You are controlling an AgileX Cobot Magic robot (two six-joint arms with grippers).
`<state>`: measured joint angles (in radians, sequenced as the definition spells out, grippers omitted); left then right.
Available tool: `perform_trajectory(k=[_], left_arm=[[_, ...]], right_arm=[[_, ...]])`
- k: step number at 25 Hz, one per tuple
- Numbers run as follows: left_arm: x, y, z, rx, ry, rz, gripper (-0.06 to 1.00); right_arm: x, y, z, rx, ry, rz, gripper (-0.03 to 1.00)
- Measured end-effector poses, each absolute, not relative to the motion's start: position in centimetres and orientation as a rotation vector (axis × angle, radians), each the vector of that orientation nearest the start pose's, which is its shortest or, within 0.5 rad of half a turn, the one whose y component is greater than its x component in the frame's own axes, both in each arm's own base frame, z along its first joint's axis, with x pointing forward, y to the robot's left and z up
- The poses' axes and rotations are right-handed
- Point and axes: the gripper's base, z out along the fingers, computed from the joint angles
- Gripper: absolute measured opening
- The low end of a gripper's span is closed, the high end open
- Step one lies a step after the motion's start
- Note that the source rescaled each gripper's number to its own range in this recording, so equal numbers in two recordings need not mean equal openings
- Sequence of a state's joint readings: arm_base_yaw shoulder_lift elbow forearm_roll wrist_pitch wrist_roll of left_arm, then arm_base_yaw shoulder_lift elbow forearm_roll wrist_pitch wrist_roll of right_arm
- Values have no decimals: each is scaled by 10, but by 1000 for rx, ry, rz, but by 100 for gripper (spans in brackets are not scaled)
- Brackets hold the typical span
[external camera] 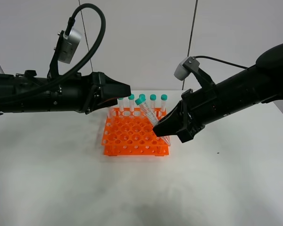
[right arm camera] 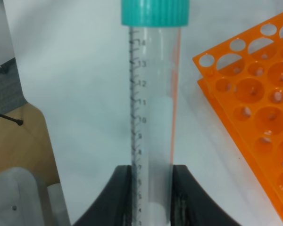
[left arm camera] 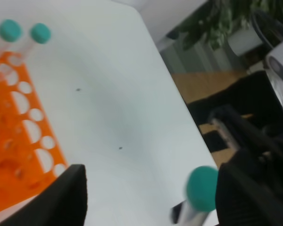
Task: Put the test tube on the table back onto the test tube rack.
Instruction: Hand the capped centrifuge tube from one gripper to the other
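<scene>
On the left, the left tool (external camera: 124,90) is hovering above the rack's back-left corner, not touching it. In the left wrist view this tool (left arm camera: 151,202) is showing its two dark fingers (left arm camera: 70,197) spread wide with nothing between them. Below it, the orange rack (external camera: 132,136) is sitting near the middle of the white worktop (external camera: 61,179), and capped tubes (external camera: 153,101) are standing upright along its back row. Over the rack's right side, the test tube (external camera: 147,113) is leaning with its teal cap up and towards the left. Its lower end is reaching down by the front-right corner, and I cannot tell whether it is entering a hole. The right tool (external camera: 162,129) is clamping it low on the barrel.
</scene>
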<state>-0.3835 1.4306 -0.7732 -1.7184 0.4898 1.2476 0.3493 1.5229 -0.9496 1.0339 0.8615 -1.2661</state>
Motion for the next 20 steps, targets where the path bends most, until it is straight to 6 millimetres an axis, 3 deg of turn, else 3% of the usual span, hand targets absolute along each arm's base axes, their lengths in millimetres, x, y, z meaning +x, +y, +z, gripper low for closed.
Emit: perform_trajectory(k=[4,14,20], left_arm=[[257,-156,262,226,2126,-1036,93],[259,-155,262,211,2129,-1008,93],[271,-162,248,217,2172,-1027,93]], right_arm=[[255,156,250,-1165,2153,874,3],[254,157,251,-1164,2153,891,3],[254,157,251,-1164,2153,891,3]])
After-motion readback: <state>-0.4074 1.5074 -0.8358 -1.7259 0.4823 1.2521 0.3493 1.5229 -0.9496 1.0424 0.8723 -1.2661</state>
